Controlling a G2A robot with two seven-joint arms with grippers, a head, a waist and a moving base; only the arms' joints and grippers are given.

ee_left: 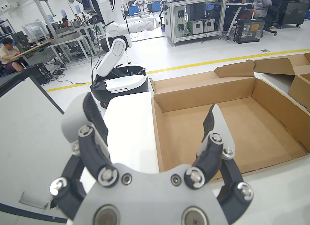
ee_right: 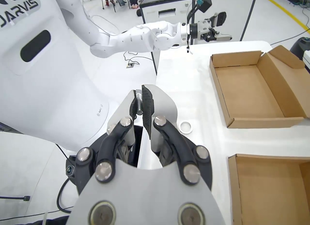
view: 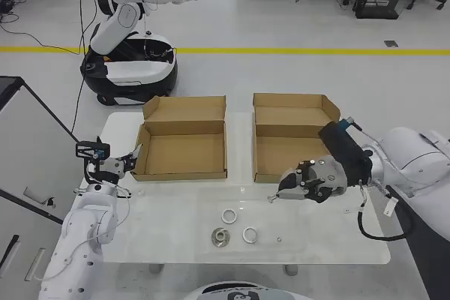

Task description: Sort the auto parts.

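Bolt [ee_right: 138, 105] — we pinch it lengthwise in right gripper [ee_right: 140, 95]; right box [view: 274, 154] just beyond. Left gripper [ee_left: 150, 102] — wide, empty.

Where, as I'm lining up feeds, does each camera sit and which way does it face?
Top view: above the arms, looking down at the table, left box, right box; left hand and right hand show.
Left wrist view: on that wrist, facing over the open left hand into the left box.
Right wrist view: on that wrist, facing across the table; right hand grips a bolt.
Shared: both wrist views show the left box.
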